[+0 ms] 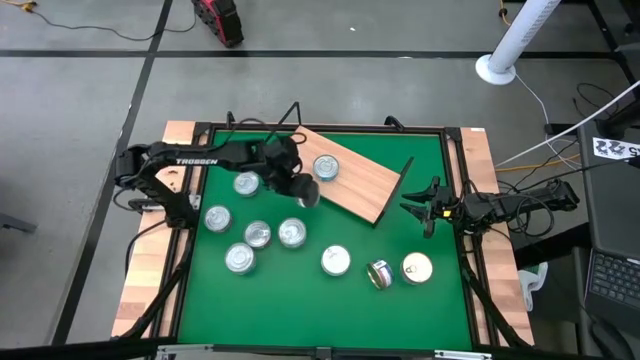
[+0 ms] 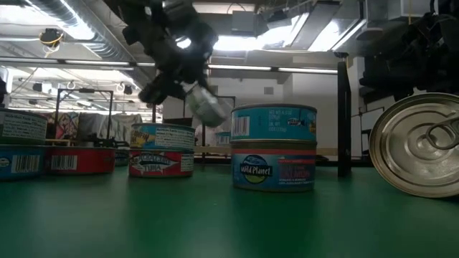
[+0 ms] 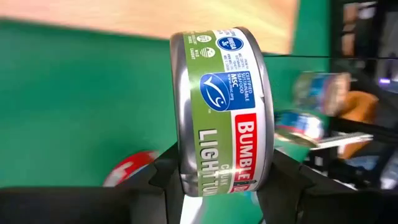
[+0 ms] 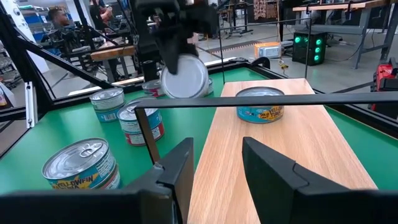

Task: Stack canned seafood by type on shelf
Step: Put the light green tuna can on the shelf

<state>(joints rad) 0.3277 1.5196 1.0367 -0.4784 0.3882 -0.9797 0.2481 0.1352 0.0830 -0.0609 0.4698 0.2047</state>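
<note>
My left gripper [image 1: 300, 188] holds a green-labelled tin [image 3: 221, 112] in the air above the green mat, just off the near-left edge of the wooden shelf [image 1: 360, 180]. The held tin also shows in the low view [image 2: 208, 107] and the right wrist view [image 4: 185, 78]. A teal-labelled tin [image 1: 326, 167] stands flat on the shelf board. Several more tins stand on the mat [image 1: 258, 234]. One tin lies on its side [image 1: 380, 273] beside a gold-topped one [image 1: 416, 267]. My right gripper [image 1: 425, 205] is open and empty at the shelf's right end. My left gripper pinches the tin between its two fingers [image 3: 165, 180], one on each flat end, with the side label [image 3: 217, 168] facing the wrist camera. The fingers slant down from the table's left. The tin stands on edge, tilted, lifted clear of mat and shelf.
The shelf lies at an angle across the far middle of the mat, with black wire supports at its ends [image 1: 405, 175]. Two tins stand stacked in the low view [image 2: 272, 154]. Wooden borders [image 1: 150, 280] flank the mat. Bare green mat lies near the front edge.
</note>
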